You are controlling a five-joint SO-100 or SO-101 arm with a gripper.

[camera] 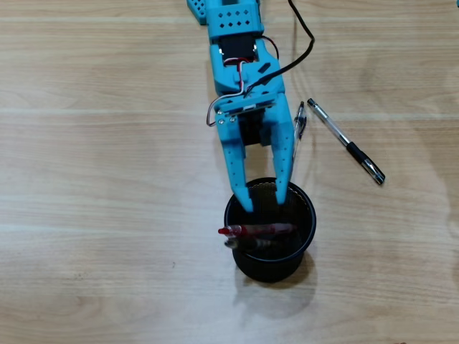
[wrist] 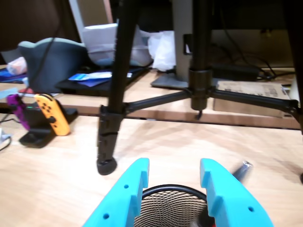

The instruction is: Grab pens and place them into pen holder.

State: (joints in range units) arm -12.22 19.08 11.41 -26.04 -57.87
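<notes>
The black mesh pen holder [camera: 273, 269] stands on the wooden table. A red pen [camera: 262, 230] lies across its mouth, with a dark pen [camera: 240, 244] just under it; both poke out over the left rim. My blue gripper [camera: 264, 202] is open, its fingertips at the holder's far rim, holding nothing. Two more pens lie on the table: a clear one with a black grip [camera: 346, 141] to the right, and one [camera: 300, 120] close beside my right finger. In the wrist view the gripper [wrist: 174, 165] frames the holder's rim [wrist: 173, 188], and a blurred pen end [wrist: 242, 169] shows at the right.
A black cable [camera: 301, 43] runs off the arm at the top. In the wrist view a black tripod leg [wrist: 111, 127] stands just beyond the holder. An orange game controller [wrist: 49, 113] and a cardboard box [wrist: 251, 94] sit farther off.
</notes>
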